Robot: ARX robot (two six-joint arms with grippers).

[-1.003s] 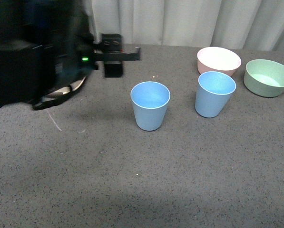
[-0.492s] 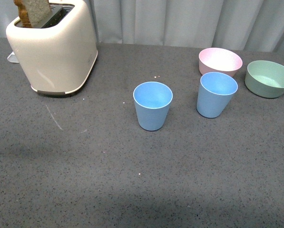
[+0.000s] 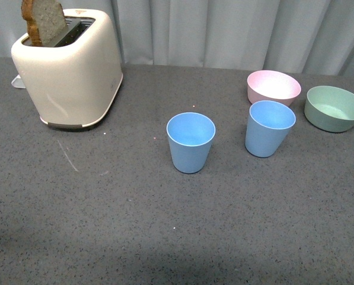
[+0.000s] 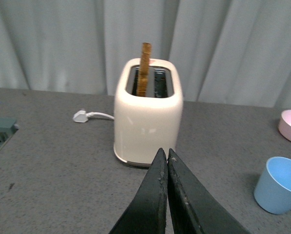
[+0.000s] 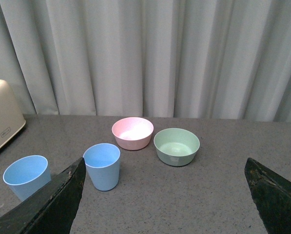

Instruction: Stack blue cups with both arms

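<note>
Two light-blue cups stand upright and apart on the grey table. One blue cup [image 3: 190, 142] is at the middle; it also shows in the right wrist view [image 5: 26, 176] and the left wrist view [image 4: 281, 191]. The other blue cup [image 3: 270, 127] stands to its right, in front of the pink bowl, and shows in the right wrist view [image 5: 102, 165]. Neither arm shows in the front view. My left gripper [image 4: 164, 153] is shut and empty, pointing at the toaster. My right gripper [image 5: 164, 168] is open wide and empty, well back from the cups.
A cream toaster [image 3: 69, 68] with a slice of bread [image 3: 43, 21] in one slot stands at the back left. A pink bowl [image 3: 273, 86] and a green bowl [image 3: 334, 108] sit at the back right. A curtain hangs behind the table.
The left arm, which blocked the toaster a second ago, has left the front view. The view has shifted slightly. The cups have not moved.
</note>
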